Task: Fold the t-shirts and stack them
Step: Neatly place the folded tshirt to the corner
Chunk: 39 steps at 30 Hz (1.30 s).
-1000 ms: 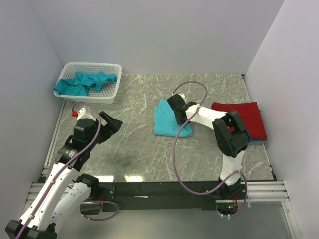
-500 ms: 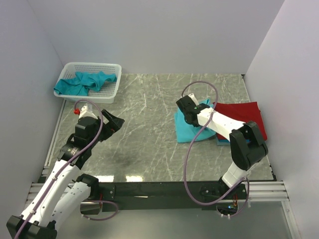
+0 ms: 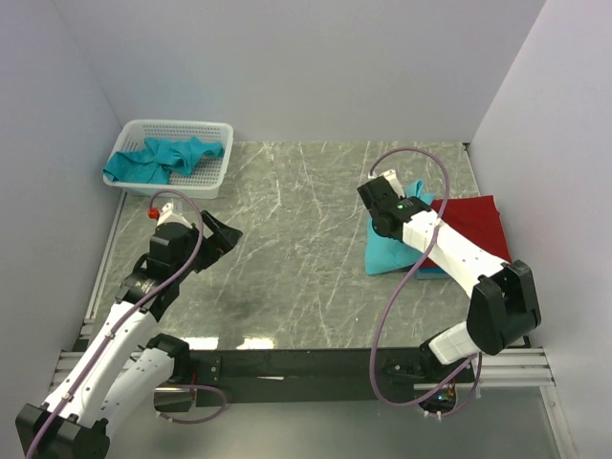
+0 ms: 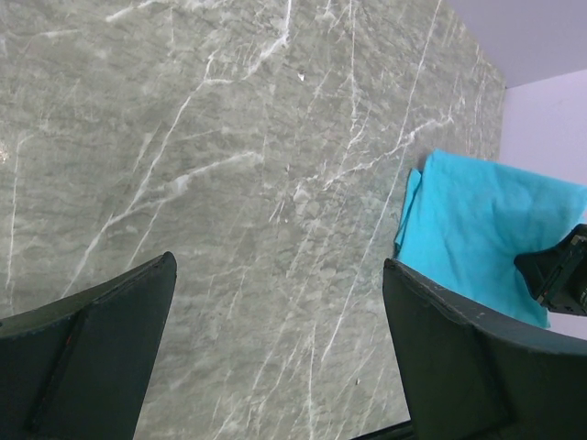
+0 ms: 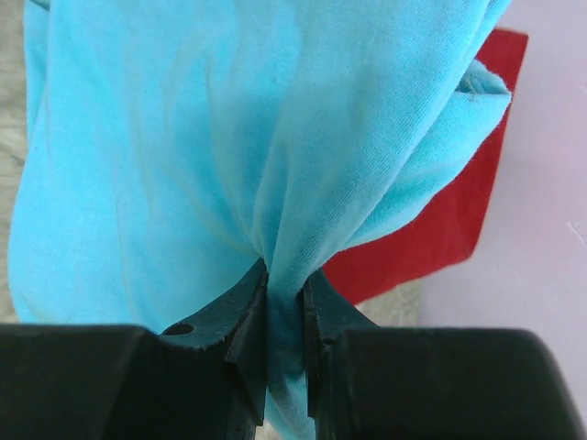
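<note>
Cloth from one edge of the folded teal shirt (image 5: 183,165) is clamped between the jaws of the right arm (image 3: 449,253). These jaws stand narrow, with a gathered ridge of fabric pinched between them. An edge grip of this kind lets the rest of the shirt hang and trail as one bundle, so the fold is likely to hold. In the overhead view the teal shirt sits at the right of the tabletop (image 3: 287,268), its right edge meeting the red shirt (image 3: 473,225). The red shirt lies flat near the right wall and, judging by the task, is on top of a blue one at the base of the stack; the teal shirt is only partly over it.

The jaws of the left arm (image 3: 143,287) stand wide and hold nothing. They hover over bare tabletop on the left, well apart from the teal shirt, which leaves the right arm room to work.

Unfolded teal shirts (image 3: 163,160) lie heaped in the white basket (image 3: 177,125) at the far left corner, not yet folded.
</note>
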### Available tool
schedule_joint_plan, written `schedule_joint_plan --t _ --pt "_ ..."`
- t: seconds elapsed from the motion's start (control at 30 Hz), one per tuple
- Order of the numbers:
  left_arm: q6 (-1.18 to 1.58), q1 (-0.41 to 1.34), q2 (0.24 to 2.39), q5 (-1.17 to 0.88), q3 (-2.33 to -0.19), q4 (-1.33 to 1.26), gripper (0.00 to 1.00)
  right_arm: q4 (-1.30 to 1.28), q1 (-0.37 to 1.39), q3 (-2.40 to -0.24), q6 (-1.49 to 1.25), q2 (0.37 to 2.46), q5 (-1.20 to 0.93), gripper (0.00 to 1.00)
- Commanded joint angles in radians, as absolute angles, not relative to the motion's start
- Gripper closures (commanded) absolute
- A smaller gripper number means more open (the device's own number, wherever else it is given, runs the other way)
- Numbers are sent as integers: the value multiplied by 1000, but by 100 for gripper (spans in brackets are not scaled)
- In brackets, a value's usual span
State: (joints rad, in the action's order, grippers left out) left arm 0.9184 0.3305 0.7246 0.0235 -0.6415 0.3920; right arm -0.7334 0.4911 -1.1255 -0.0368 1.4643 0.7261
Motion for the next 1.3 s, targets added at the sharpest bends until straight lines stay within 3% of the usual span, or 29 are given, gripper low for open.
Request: schedule_joint_plan --t 0.0,1.27 --pt "894 331 730 8 -640 344 1 -788 463 -1164 -45 1405 762 100" --pt "890 325 744 -58 -627 302 1 -1009 239 -1485 118 1287 532 100"
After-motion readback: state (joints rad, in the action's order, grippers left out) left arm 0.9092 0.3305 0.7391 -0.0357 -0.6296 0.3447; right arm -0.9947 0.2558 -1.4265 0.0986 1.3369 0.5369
